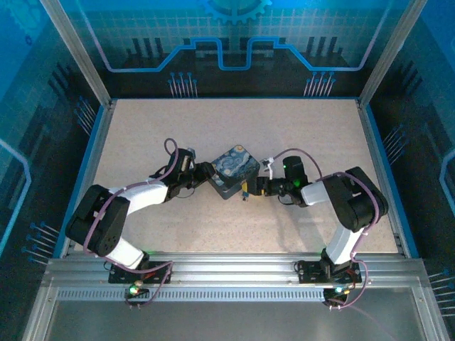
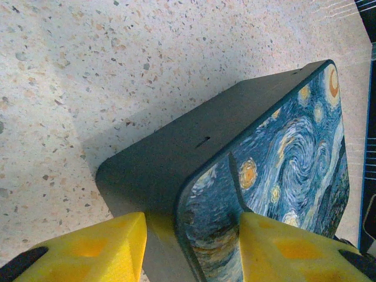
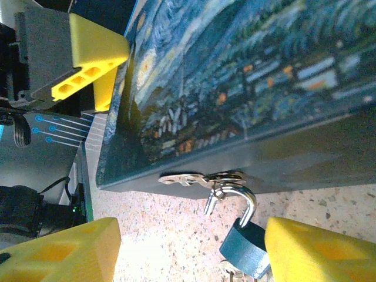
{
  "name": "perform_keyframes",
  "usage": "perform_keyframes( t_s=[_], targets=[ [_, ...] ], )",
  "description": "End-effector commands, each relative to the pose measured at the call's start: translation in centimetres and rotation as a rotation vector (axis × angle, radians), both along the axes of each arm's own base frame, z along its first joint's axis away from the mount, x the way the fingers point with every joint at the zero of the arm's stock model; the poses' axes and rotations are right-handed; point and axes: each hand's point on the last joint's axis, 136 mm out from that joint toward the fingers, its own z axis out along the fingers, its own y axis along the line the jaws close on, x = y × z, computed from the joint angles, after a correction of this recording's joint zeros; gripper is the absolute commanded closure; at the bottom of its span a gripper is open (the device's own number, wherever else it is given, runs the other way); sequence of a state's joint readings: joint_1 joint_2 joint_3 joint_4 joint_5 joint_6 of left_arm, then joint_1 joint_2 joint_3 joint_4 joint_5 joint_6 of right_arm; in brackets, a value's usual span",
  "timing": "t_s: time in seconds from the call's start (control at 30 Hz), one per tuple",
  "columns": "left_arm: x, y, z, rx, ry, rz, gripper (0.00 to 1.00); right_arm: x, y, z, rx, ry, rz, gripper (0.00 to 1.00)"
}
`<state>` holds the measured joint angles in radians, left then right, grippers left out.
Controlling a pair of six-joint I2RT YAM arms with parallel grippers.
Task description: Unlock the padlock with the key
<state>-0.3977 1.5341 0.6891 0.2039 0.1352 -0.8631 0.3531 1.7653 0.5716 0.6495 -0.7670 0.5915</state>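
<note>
Your left claw (image 2: 191, 222) grips the tin (image 2: 176, 153), steadying it. Your right claw (image 3: 192, 229) stands open around the padlock (image 3: 245, 251); close gently on its body, not the shackle (image 3: 251, 202).

We see a beige speckled tabletop (image 1: 234, 124) edged with blue trim (image 1: 87, 170), framed by slanting aluminium posts (image 1: 75, 50). The back panel (image 1: 142, 28) glows blue, printed with a grid, circuit lines and a gear. A ribbed aluminium rail (image 1: 234, 273) runs along the near edge.
</note>
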Motion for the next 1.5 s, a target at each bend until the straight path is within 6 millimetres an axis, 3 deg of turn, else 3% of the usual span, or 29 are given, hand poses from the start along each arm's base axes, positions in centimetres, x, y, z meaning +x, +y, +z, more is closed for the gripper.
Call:
perform_keyframes(
  t_s=[0.0,0.2,0.67,1.13,1.47],
  targets=[
    [-2.9,0.5,-3.4,0.061,0.142,-0.021,0.55,0.2,0.5,0.0,0.023,-0.003,0.026,0.35],
    [-2.9,0.5,-3.4,0.062,0.142,-0.021,0.55,0.1,1.0,0.1,0.047,-0.005,0.048,0.36],
    [-2.9,0.6,-3.3,0.067,0.144,-0.017,0.55,0.0,1.5,0.4,0.072,-0.012,0.08,0.5],
    [-2.9,0.5,-3.6,0.065,0.15,-0.02,0.55,0.3,1.8,-0.8,0.059,0.009,0.085,0.44],
    [-3.0,0.5,-3.7,0.065,0.151,-0.02,0.55,-0.3,1.7,0.1,0.074,-0.014,0.097,0.52]
  ],
)
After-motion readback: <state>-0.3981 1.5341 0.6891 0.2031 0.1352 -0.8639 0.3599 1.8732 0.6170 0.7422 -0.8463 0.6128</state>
